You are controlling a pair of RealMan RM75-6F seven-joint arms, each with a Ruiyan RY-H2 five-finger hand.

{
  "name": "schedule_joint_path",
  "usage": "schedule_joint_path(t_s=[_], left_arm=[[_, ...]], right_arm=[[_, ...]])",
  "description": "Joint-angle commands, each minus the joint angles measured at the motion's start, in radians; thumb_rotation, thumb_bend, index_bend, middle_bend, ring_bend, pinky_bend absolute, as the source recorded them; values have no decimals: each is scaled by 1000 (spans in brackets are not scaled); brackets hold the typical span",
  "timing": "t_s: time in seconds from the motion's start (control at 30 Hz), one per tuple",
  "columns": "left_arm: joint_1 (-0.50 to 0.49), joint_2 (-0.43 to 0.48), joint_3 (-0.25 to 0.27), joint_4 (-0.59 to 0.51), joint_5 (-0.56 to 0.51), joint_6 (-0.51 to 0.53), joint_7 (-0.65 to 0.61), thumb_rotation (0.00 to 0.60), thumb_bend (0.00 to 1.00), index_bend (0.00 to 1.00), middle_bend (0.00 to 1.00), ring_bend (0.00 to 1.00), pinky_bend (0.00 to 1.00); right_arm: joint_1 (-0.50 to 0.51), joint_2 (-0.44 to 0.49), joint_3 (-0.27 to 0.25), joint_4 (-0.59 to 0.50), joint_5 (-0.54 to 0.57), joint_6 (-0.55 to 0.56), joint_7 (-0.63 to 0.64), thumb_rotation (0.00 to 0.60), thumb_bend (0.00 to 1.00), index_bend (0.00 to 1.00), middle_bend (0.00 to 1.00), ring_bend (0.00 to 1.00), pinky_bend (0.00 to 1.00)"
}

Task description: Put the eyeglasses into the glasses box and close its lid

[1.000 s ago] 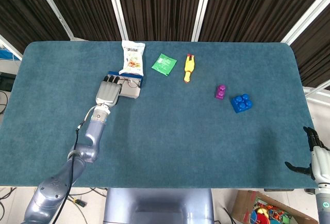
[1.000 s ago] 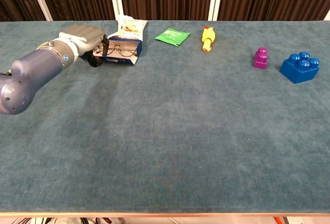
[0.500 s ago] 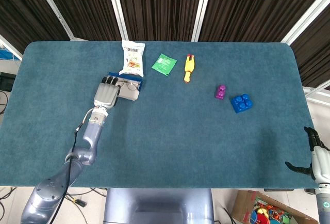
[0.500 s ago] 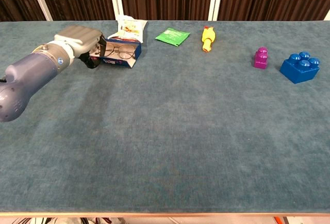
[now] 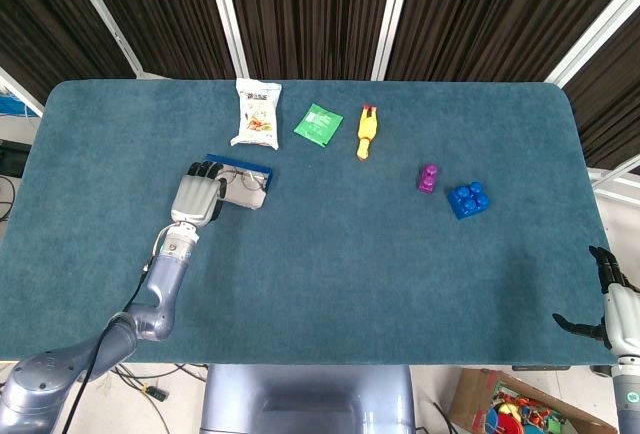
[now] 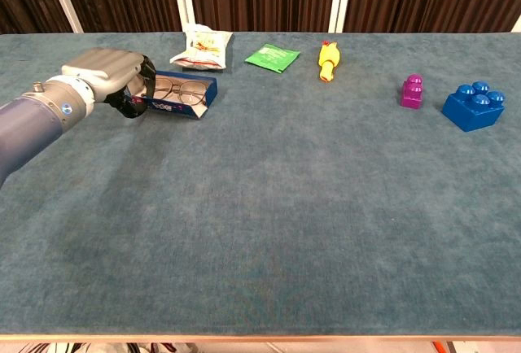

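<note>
1. Blue glasses box (image 6: 181, 98) lies open on the teal table (image 5: 330, 254), toward the rear left, just in front of the snack bag (image 5: 256, 113).
2. Eyeglasses (image 6: 177, 89) rest inside the box, lenses facing up.
3. My left hand (image 6: 106, 76) grips the left end of the box, fingers (image 5: 205, 168) curled over its edge.
4. My right hand (image 5: 612, 304) hangs off the near right corner of the table, fingers apart, holding nothing.
5. Behind the box, from left to right along the rear of the table: snack bag, green packet (image 5: 318, 123), yellow toy (image 5: 366, 132).
6. Further right sit a purple block (image 6: 412, 91) and a blue brick (image 6: 473, 106), near each other and well apart from the box.
</note>
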Motion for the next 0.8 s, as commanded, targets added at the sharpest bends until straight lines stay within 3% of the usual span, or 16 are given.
schedule_joint_path(t_s=[0.03, 0.33, 0.53, 0.8], left_arm=[[15, 30, -14, -57, -22, 10, 25, 600, 440, 621, 187, 107, 155], [-36, 56, -43, -107, -45, -12, 99, 600, 440, 622, 187, 107, 147], [-105, 25, -95, -47, -106, -56, 141, 600, 441, 622, 187, 107, 147], [-152, -5, -115, 37, -149, -97, 167, 600, 441, 616, 187, 107, 147]], right_arm=[[0, -1, -1, 0, -1, 1, -3, 600, 197, 0, 75, 190, 262], [0, -1, 1, 1, 3, 1, -2, 600, 198, 0, 75, 190, 262], [0, 1, -1, -1, 2, -2, -1, 600, 199, 0, 75, 190, 262], [1, 2, -1, -2, 5, -4, 0, 600, 199, 0, 75, 190, 262]])
